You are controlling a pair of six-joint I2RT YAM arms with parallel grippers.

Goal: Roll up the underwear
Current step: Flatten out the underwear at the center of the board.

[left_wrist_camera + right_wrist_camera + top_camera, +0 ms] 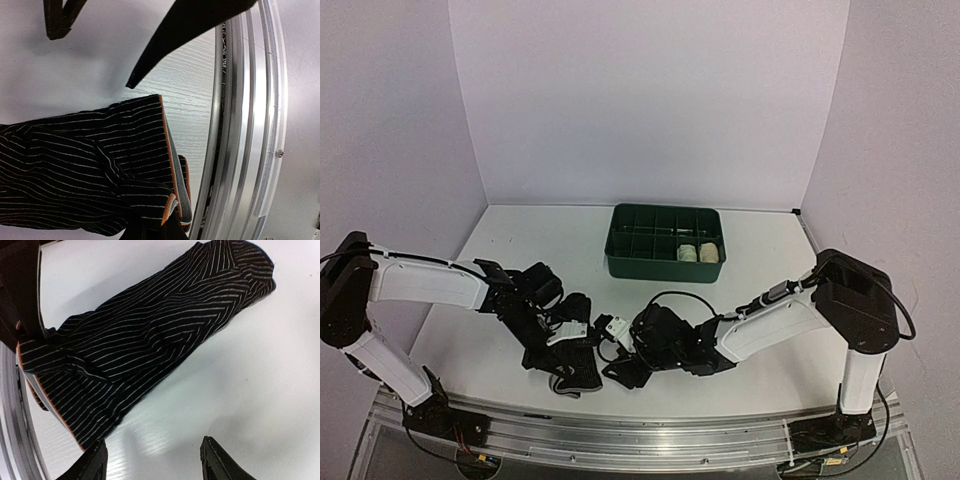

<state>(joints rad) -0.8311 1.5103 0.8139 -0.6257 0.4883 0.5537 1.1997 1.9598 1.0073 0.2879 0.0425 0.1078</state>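
Jaws of the left gripper [90, 62] stand nearly shut, the two fingers close together with cloth between them. They grasp the garment. The fingertips pinch a waistband corner of the underwear [75, 160].

That garment is black with fine pale stripes and an orange-edged waistband. It lies creased on the table at the near edge, with the waistband end close to the metal rail [250, 125]. In the overhead view it sits between the two wrists, and no part of it is turned over into a roll.

Further right, the right gripper [154, 441] is released. Its fingers are parted over the white surface just beside the long edge of the cloth and hold nothing.

Behind, well apart from all this, the green tray [640, 270] holds two pale rolls [688, 252] side by side in its right-hand compartments. These are probably garments already finished.

The step in hand seems to be the start of the third roll, with the cloth laid out but not yet smoothed or folded. The next move likely calls for the right gripper to join the left on the waistband end, pinch it evenly and turn it over itself. The cloth would have to be kept from sliding toward the rail.
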